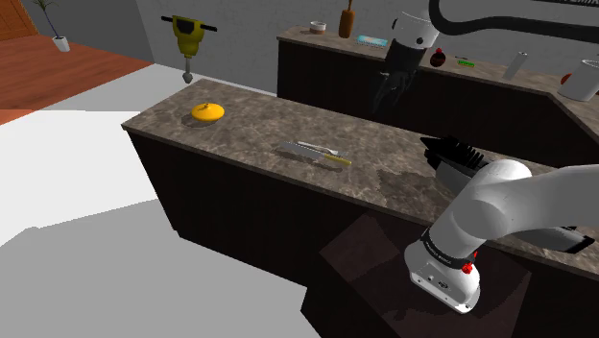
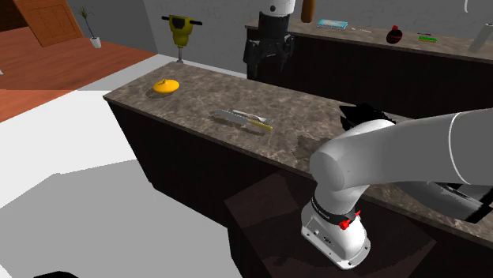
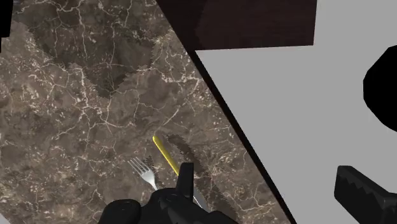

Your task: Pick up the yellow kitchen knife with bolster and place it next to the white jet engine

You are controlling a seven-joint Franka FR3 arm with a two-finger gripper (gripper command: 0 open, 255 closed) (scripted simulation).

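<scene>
a: where's the yellow-handled kitchen knife with a grey blade (image 1: 336,158)?

b: lying flat on the brown marbled desk (image 1: 250,125), close to its near edge and about midway along. a grey metal fork (image 3: 143,170) lies just beside it, roughly parallel.

a: and the jaws?

b: the all-black gripper (image 1: 388,104) hangs above the desk's near side, roughly over the knife. its jaws stand wide apart with nothing between them. in the wrist view the yellow handle lies just beyond one fingertip, not touching it.

a: where's the engine?

b: the jet engine with black fan blades and a pale body (image 1: 451,158) sits on the same desk, toward the shoulder view's right and partly behind the white arm (image 1: 499,192). it's well apart from the knife.

a: anything else around?

b: an orange domed round thing (image 1: 206,111) sits at the desk's other end, so the knife lies between it and the engine. a yellow jackhammer-shaped tool (image 1: 185,43) stands upright beyond that end. behind the desk, a second dark counter (image 1: 326,67) carries several small things.
</scene>
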